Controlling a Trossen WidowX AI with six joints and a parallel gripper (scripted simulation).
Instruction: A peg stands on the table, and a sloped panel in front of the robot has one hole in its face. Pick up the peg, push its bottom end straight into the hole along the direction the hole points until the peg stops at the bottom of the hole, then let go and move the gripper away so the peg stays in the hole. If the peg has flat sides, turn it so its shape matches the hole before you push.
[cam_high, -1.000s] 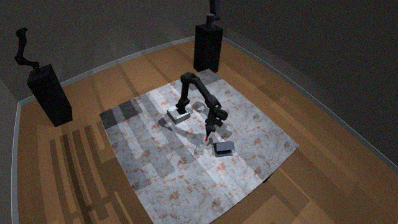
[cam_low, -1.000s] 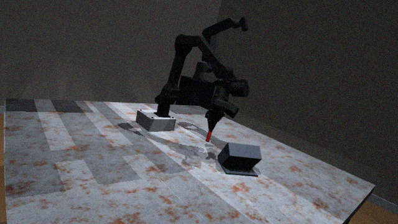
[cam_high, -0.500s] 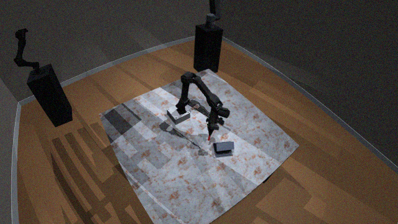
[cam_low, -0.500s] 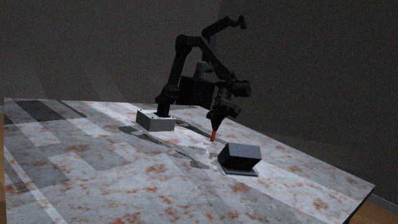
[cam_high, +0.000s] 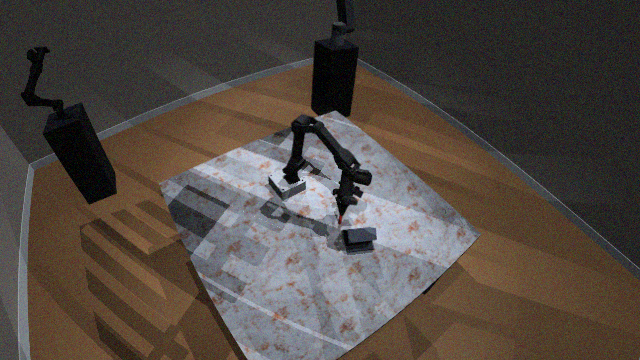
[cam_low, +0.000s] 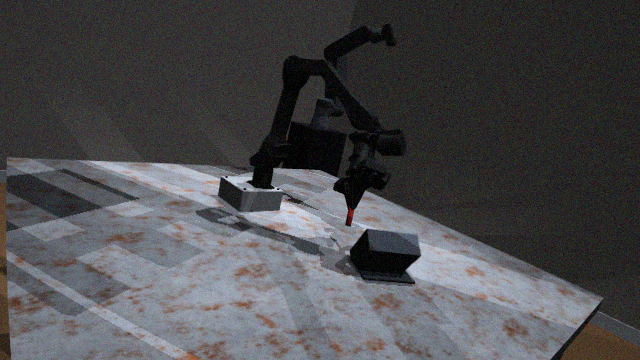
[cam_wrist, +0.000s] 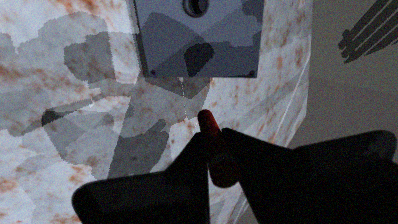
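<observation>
My gripper (cam_high: 342, 214) (cam_low: 352, 206) (cam_wrist: 212, 136) is shut on the red peg (cam_high: 340, 219) (cam_low: 349, 218) (cam_wrist: 207, 121) and holds it above the table. The peg looks round, and its lower end points down out of the fingertips. The dark grey sloped panel (cam_high: 361, 234) (cam_low: 393, 243) (cam_wrist: 165, 55) stands on the table beside the peg, apart from it. In the wrist view its face is at the top, and the round hole (cam_wrist: 196, 5) shows at the top edge, partly cut off. The hole's inside is dark.
The panel block has a thin base plate (cam_low: 387, 277) under it. The arm's pale base box (cam_high: 287, 186) (cam_low: 257, 199) is behind, on the marbled table (cam_high: 300, 300) (cam_low: 200, 310). Two other arms stand on black pedestals (cam_high: 80, 155) (cam_high: 334, 77) beyond the table. Shadows fall across the tabletop.
</observation>
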